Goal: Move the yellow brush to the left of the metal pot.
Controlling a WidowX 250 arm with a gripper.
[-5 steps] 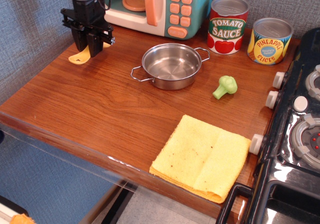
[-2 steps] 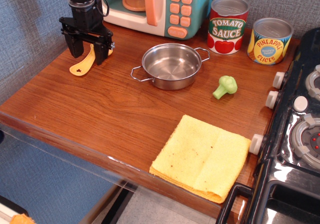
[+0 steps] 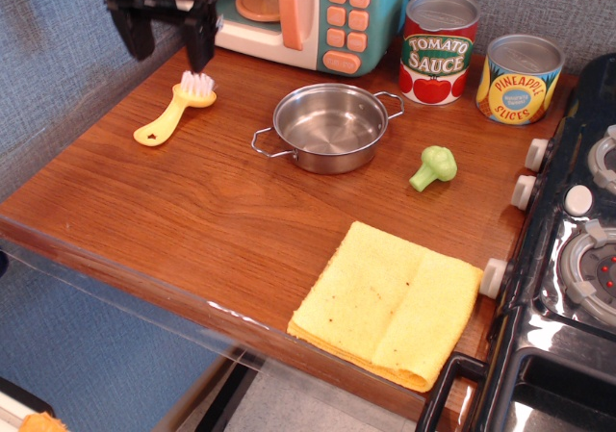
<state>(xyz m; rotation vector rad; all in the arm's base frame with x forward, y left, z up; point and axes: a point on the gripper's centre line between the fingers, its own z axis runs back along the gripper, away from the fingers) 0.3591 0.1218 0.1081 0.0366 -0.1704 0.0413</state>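
A black gripper (image 3: 170, 38) hangs with jaws spread wide above the yellow plastic brush (image 3: 174, 111), white bristles up, lying free on the grained wooden worktop (image 3: 192, 220) left of the shiny round steel pot (image 3: 329, 127).

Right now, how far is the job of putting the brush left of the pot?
Done: the yellow brush lies on the table, left of the metal pot. In hand: nothing; the open gripper is raised above the bristles. Left: nothing visible.
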